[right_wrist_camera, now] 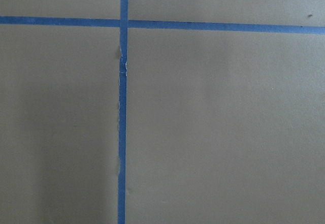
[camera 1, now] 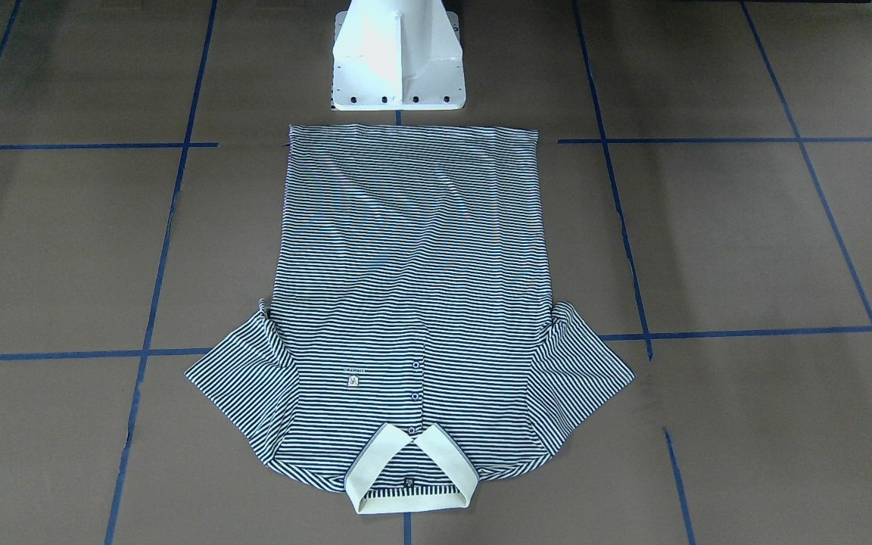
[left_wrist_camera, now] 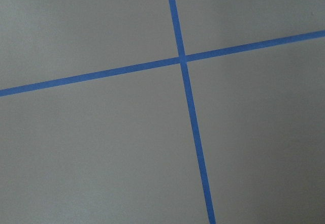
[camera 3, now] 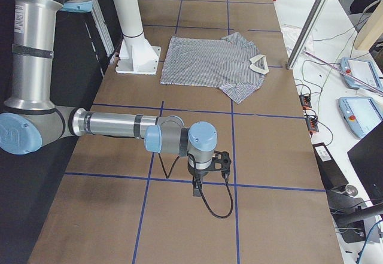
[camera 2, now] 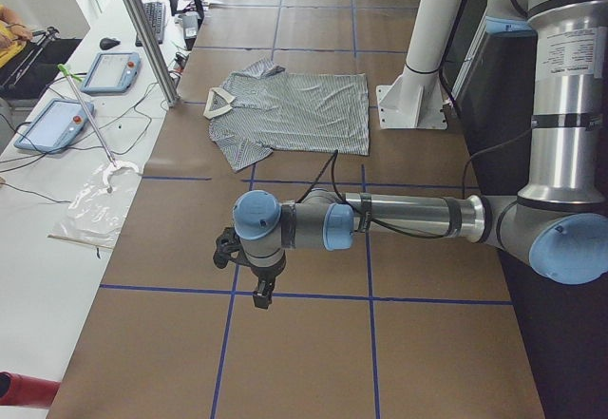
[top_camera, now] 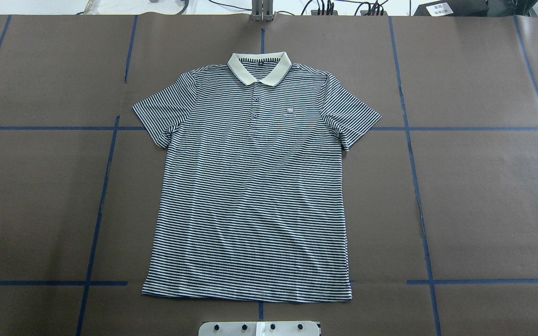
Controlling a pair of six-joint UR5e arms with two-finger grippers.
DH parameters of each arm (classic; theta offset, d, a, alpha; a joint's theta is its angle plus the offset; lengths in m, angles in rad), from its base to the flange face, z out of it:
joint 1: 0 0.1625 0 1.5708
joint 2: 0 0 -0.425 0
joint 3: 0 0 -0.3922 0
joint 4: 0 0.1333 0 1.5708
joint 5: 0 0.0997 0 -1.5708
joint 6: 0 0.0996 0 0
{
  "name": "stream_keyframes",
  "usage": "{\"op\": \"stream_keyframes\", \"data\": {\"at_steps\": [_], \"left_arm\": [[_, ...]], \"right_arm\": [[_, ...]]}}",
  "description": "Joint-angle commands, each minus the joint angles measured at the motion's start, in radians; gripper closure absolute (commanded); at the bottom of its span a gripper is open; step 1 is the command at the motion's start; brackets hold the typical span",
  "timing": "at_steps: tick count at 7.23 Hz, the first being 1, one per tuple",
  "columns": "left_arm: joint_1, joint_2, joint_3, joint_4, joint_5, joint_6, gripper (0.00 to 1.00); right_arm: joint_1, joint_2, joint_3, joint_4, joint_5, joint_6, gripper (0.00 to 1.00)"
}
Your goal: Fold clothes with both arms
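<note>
Brown paper on the table [top_camera: 484, 196], gridded with blue tape [top_camera: 484, 129], is occupied centrally by the flat, thin-striped polo shirt [top_camera: 250, 196], hem beside the pedestal [camera 1: 398, 53], cream collar [top_camera: 259, 69] pointed away. Well apart, left arm [camera 2: 408, 215] and right arm [camera 3: 114, 125] are stretched low, left gripper [camera 2: 260, 295] and right gripper [camera 3: 197, 188] aimed down; both are empty; whether they are open or closed cannot be told.

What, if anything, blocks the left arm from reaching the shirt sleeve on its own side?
Probably nothing. The polo shirt lies flat and uncovered on the table, with that sleeve spread out beside the body. The left gripper hangs over the table out on that side, with no object between them.
</note>
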Motion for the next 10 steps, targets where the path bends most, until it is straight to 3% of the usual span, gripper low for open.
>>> {"op": "stream_keyframes", "data": {"at_steps": [1,4,5,7,8,10], "left_arm": [[0.003,0.003,0.001,0.002,0.001,-0.002,0.00],[0.003,0.001,-0.009,-0.003,-0.001,-0.002,0.00],[0.006,-0.001,-0.012,-0.059,0.002,-0.003,0.00],[0.022,-0.013,-0.010,-0.302,0.039,-0.005,0.00],[0.022,-0.107,0.013,-0.448,0.154,-0.014,0.00],[0.022,-0.146,0.097,-0.732,0.191,-0.057,0.00]], "right_arm": [[0.000,-0.002,0.001,-0.002,0.002,0.000,0.00],[-0.005,0.015,0.007,0.000,0.002,0.002,0.00],[-0.012,0.041,0.024,0.009,0.002,0.009,0.00],[-0.038,0.114,0.017,0.110,-0.017,0.017,0.00],[-0.040,0.148,0.006,0.168,-0.023,0.040,0.00],[-0.038,0.181,-0.007,0.253,-0.015,0.075,0.00]]}}
